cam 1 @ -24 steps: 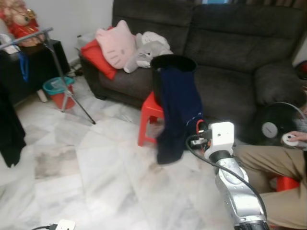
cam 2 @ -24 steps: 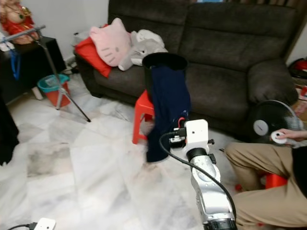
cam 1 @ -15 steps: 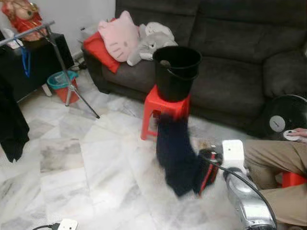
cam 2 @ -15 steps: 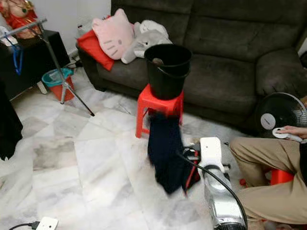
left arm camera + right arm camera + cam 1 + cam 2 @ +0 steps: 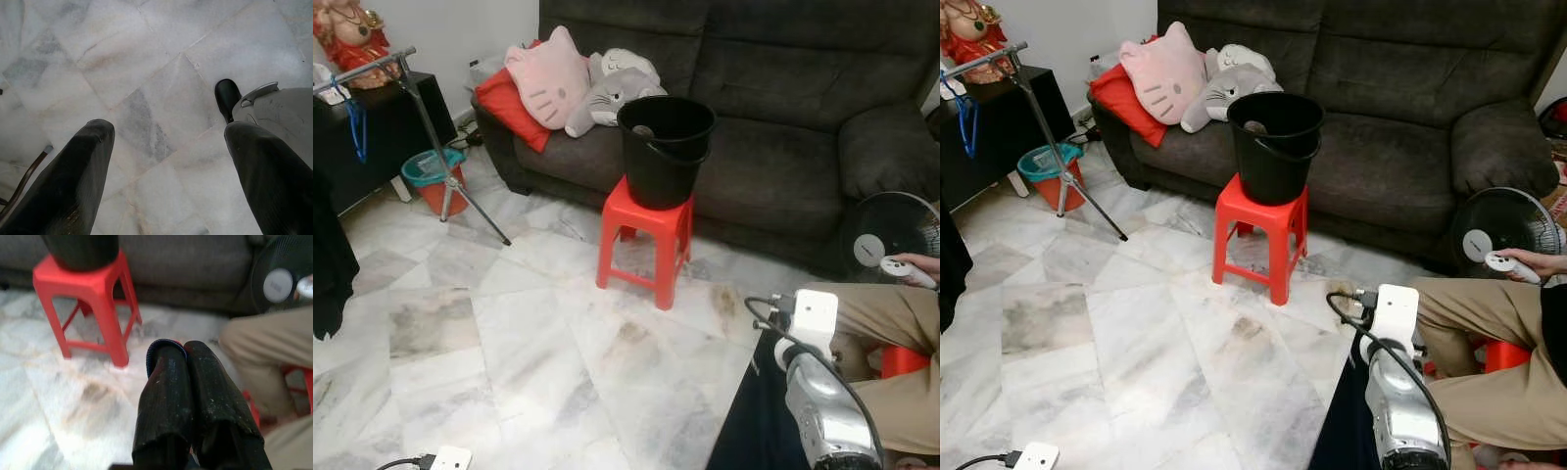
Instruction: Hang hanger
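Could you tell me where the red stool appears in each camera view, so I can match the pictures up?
Left eye view: the red stool stands at the centre, before the sofa.
Right eye view: the stool is again central, slightly further left.
Left wrist view: marble floor between the open left gripper's fingers; no stool.
Right wrist view: the stool is beyond the shut fingers of the right gripper.
Shared landmark: the black bucket on the stool.

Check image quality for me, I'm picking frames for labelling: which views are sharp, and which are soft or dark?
Left and right eye views: evenly lit, sharp on the black bucket and red stool. Right wrist view: background stool and sofa soft, right tool fairly crisp. Left wrist view: bright marble floor, fingers dark.
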Robot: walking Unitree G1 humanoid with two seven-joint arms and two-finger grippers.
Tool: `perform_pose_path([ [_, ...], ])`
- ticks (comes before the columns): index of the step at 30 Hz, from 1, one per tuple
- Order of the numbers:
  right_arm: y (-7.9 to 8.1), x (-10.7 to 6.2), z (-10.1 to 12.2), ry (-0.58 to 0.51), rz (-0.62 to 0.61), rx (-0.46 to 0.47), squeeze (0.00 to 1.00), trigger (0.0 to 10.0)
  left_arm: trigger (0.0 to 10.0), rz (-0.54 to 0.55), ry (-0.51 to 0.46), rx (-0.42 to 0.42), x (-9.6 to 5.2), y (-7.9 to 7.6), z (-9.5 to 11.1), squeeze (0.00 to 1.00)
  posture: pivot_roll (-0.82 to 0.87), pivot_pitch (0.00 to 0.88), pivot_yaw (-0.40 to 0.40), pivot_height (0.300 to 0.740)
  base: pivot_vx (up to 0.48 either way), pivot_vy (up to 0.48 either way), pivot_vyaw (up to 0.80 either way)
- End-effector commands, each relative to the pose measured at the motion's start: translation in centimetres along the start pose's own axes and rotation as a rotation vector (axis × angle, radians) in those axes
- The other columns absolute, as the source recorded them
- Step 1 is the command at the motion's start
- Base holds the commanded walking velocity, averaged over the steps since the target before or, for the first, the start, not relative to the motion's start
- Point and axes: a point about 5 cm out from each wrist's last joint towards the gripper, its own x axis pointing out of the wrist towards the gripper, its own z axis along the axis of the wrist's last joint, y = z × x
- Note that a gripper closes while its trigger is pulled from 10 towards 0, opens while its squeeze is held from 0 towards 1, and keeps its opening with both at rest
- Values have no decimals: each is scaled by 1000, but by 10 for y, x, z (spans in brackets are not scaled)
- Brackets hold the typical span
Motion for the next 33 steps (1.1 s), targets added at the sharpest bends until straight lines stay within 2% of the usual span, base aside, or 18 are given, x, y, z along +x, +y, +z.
perform_pose_path([
  [1,1,2,8,-39,1,-3,0,10000,10000,6,13,14,-1,3,-3,0,-167,0,1,732,0,0,0],
  [10,5,-1,27,-156,-2,-12,0,10000,10000,36,5,-28,-2,4,-6,0,-168,0,1,732,0,0,0],
  [14,7,-4,38,-223,-24,34,0,10000,10000,38,0,-23,-2,4,-6,0,-168,0,5,732,0,0,0],
  [24,17,-13,52,-296,-1,80,0,10000,10000,48,-20,-44,-3,5,-8,0,-177,0,7,732,0,0,0],
  [33,19,-15,53,-306,7,75,0,10000,10000,48,-48,-94,-3,3,-8,0,-169,0,-2,732,0,0,0],
])
